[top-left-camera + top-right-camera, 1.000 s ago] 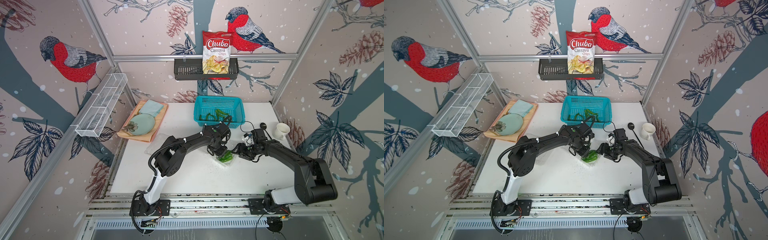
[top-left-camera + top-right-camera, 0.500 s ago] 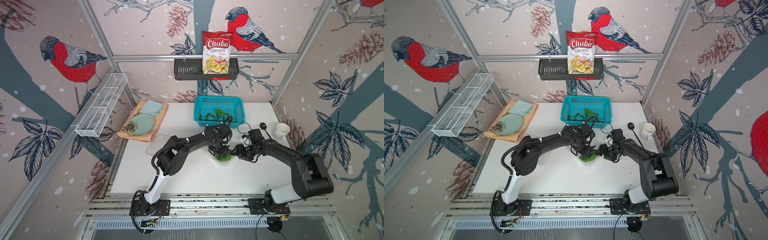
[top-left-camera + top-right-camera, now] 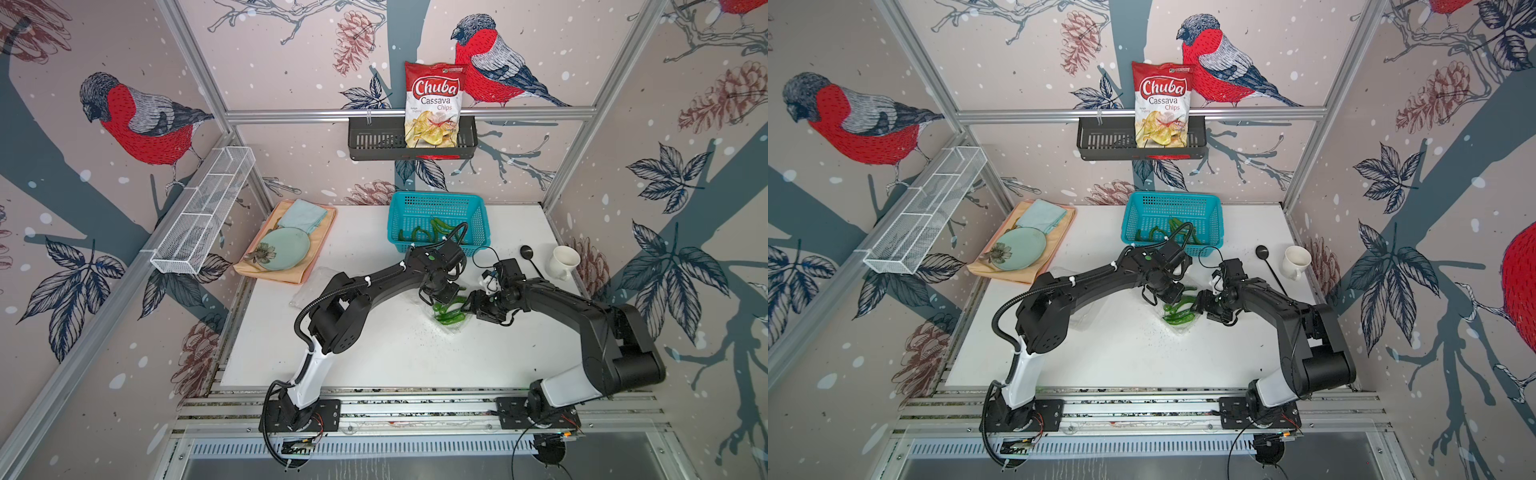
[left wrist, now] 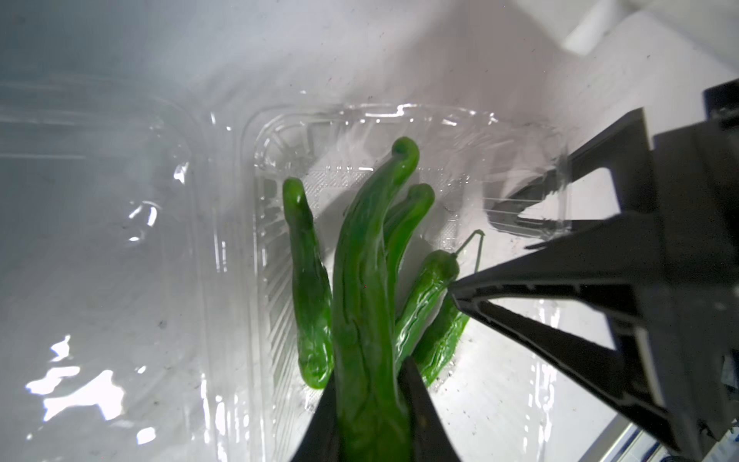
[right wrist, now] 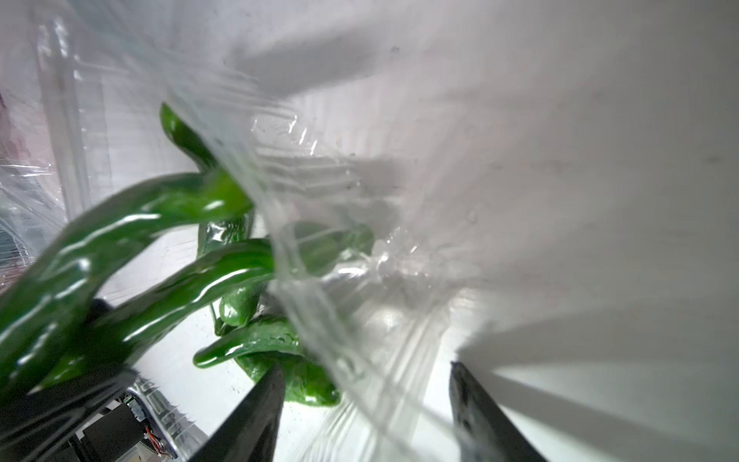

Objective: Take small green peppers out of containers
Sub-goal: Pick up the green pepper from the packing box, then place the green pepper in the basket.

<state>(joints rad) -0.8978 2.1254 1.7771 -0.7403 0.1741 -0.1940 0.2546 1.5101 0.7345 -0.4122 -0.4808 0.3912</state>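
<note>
A clear container [image 3: 452, 329] lies open at mid-table with several small green peppers [image 3: 449, 313] in it. My left gripper [image 4: 370, 384] is shut on two long peppers [image 4: 360, 280], which point away over the others in the tray [image 4: 280, 132]. Both top views show that gripper [image 3: 1169, 293] just above the peppers [image 3: 1177, 311]. My right gripper [image 5: 366, 365] is open, its fingers [image 5: 264, 400] either side of the container's ribbed wall [image 5: 320, 200]. A second clear container [image 3: 309, 286] lies left of the left arm. More peppers [image 3: 436, 228] lie in the turquoise basket [image 3: 436, 199].
A white mug [image 3: 563, 262] and a black spoon [image 3: 528, 252] sit at the right edge. At the back left, a green plate [image 3: 284, 249] and a cloth rest on an orange mat. A black rack holds a chips bag [image 3: 434, 104]; a white wire shelf [image 3: 203, 212] hangs on the left wall.
The left gripper has closed on two peppers in the container. The right gripper has edged a little closer and stays open at the container's side.
</note>
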